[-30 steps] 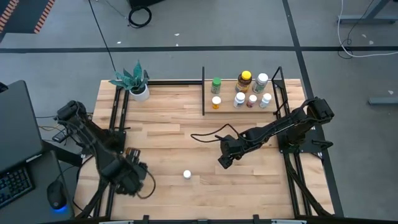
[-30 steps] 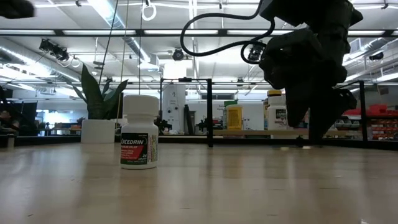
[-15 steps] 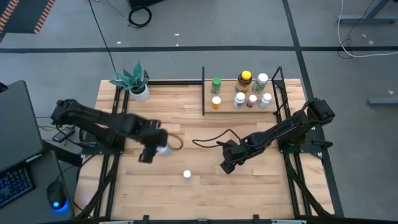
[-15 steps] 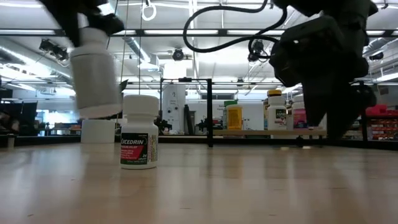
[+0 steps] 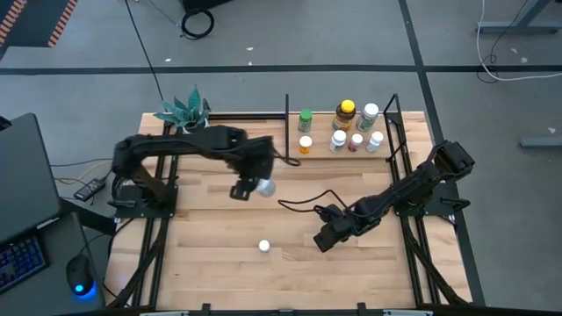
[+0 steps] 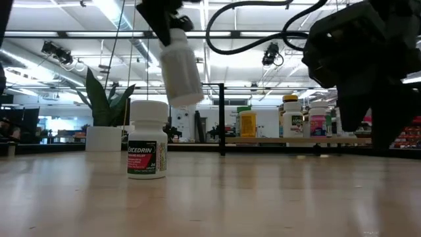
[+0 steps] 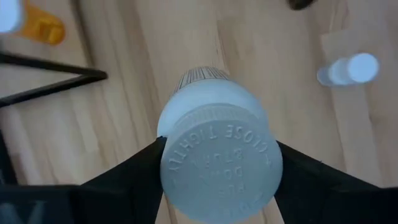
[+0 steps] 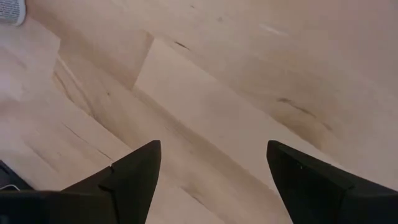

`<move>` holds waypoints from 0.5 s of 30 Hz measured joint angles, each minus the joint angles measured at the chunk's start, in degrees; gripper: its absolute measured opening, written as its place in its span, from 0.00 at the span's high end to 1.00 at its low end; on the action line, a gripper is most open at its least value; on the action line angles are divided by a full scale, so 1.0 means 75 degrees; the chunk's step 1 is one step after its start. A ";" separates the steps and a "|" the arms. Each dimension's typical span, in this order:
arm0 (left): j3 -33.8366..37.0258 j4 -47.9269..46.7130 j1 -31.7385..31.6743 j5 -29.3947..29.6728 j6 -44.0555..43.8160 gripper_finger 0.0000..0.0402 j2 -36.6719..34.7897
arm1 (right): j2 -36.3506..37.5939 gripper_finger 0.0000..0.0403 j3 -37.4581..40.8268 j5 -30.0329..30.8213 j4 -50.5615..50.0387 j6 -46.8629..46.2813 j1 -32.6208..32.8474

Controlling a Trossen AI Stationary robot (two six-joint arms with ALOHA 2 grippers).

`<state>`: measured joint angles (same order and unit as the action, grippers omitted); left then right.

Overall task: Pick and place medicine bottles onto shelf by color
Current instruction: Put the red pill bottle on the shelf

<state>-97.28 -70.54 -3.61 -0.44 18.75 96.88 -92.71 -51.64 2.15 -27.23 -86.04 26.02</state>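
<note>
left tool (image 5: pixel 249 188): clenched on a white bottle (image 5: pixel 262 186), held off the counter (image 5: pixel 219 263) mid-span, just short of the shelf's near-left corner. Left wrist view: cap faces the camera, both fingers (image 7: pixel 118 180) pressed on its sides. Low view: bottle tilted in the air, cap end up.
right tool (image 5: pixel 325 238): fingers spread, nothing between them; low over bare wood right of centre, toward the near edge.
loose bottle (image 5: pixel 264 247): white, upright on the counter near the near edge, roughly centre; between the two tools, touching neither. Label reads Excedrin in low view.
shelf (image 5: pixel 322 152): far edge, right of centre. Holds a green-capped bottle (image 5: pixel 305 118), a yellow-capped one (image 5: pixel 306 144), an amber one (image 5: pixel 345 113), plus white ones (image 5: pixel 368 114) at its right end.
plant (image 5: pixel 188 113): far-left corner, white pot.
</note>
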 joint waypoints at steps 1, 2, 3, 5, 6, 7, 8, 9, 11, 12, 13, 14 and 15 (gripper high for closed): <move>-0.0116 0.0008 -0.0059 -0.0034 0.0150 0.38 0.0227 | 0.0003 0.26 0.0000 0.0057 -0.0008 -0.0160 0.0071; -0.0216 0.0040 -0.0114 -0.0051 0.0252 0.38 0.0439 | 0.0028 0.26 0.0000 0.0139 -0.0029 -0.0349 0.0161; -0.0298 0.0088 -0.0173 -0.0063 0.0382 0.38 0.0622 | 0.0065 0.26 0.0000 0.0239 -0.0040 -0.0548 0.0262; -0.0420 0.0256 -0.0311 -0.0061 0.0584 0.39 0.0965 | 0.0186 0.26 0.0000 0.0482 -0.0157 -0.0975 0.0515; -0.0477 0.0355 -0.0373 -0.0059 0.0665 0.39 0.1112 | 0.0258 0.26 0.0000 0.0618 -0.0252 -0.1205 0.0649; -0.0556 0.0487 -0.0426 -0.0054 0.0778 0.39 0.1247 | 0.0347 0.26 0.0000 0.0765 -0.0363 -0.1435 0.0785; -0.0657 0.0646 -0.0471 -0.0051 0.0873 0.39 0.1374 | 0.0433 0.26 0.0000 0.0889 -0.0539 -0.1658 0.0907; -0.0776 0.0768 -0.0503 -0.0032 0.1000 0.39 0.1507 | 0.0513 0.26 0.0000 0.0956 -0.0729 -0.1865 0.1014; -0.1100 0.0899 -0.0547 -0.0032 0.1183 0.37 0.1834 | 0.0665 0.26 0.0000 0.0971 -0.1126 -0.2238 0.1209; -0.1296 0.0922 -0.0549 -0.0030 0.1194 0.37 0.2042 | 0.0732 0.26 0.0000 0.0970 -0.1302 -0.2394 0.1282; -0.1519 0.0927 -0.0549 -0.0031 0.1189 0.37 0.2281 | 0.0800 0.26 0.0000 0.0968 -0.1412 -0.2548 0.1347; -0.1753 0.0912 -0.0549 -0.0033 0.1153 0.37 0.2507 | 0.0873 0.26 0.0000 0.0968 -0.1502 -0.2678 0.1396; -0.1968 0.0894 -0.0549 -0.0033 0.1090 0.37 0.2719 | 0.0937 0.26 0.0000 0.0971 -0.1556 -0.2764 0.1428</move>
<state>-112.04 -63.83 -7.73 -0.69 26.92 117.27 -85.68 -51.64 9.43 -38.90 -106.77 36.74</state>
